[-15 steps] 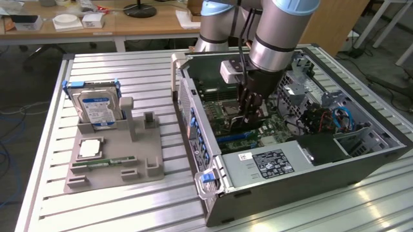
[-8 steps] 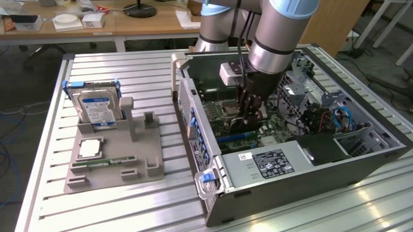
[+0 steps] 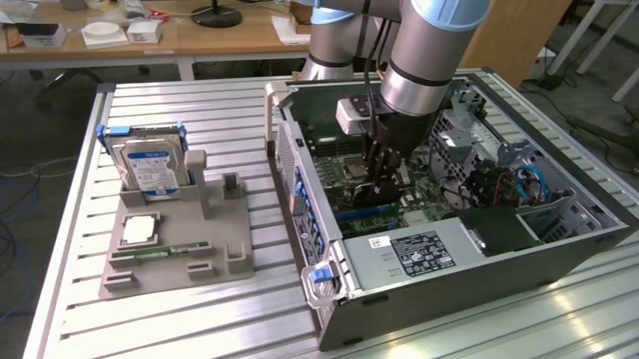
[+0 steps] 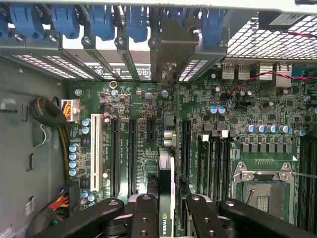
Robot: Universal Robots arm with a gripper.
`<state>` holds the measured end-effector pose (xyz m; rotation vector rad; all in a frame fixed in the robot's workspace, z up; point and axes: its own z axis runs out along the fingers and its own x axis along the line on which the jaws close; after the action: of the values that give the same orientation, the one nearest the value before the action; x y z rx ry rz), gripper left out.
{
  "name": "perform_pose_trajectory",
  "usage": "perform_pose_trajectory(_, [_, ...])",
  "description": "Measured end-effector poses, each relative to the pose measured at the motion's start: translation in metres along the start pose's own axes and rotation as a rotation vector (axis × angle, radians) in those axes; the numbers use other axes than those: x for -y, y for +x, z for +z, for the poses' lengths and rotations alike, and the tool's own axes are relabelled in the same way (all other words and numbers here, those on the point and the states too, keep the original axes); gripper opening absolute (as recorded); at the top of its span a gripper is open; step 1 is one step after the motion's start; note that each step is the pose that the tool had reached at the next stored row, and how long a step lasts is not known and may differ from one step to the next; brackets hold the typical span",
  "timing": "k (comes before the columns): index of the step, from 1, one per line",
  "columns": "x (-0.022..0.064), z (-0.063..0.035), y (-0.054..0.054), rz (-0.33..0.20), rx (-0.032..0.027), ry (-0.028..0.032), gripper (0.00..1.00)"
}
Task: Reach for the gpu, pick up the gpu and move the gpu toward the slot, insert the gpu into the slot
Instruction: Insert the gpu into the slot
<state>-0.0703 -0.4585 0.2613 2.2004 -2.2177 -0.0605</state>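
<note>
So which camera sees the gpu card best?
The wrist view: the gpu is held edge-on in the gripper, over the motherboard. In the exterior view the gripper hides most of it.

I have the gpu (image 4: 166, 188) upright on edge over the motherboard (image 4: 257, 129), its silver bracket at the case's rear wall.

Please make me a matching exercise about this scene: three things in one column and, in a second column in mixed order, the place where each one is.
Things:
1. gpu
2. hard drive
3. memory stick

Places:
A. lying low on the grey holder, outside the computer case
B. between the fingers of the gripper, inside the computer case
C. standing upright in the grey holder

Pairs: 1-B, 2-C, 3-A
</note>
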Motion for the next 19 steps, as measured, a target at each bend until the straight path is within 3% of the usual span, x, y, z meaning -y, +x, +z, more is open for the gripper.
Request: perform_pose_trajectory(19, [-0.0021,0.0026,0.0001,0.0,0.0001,0.0,0.26])
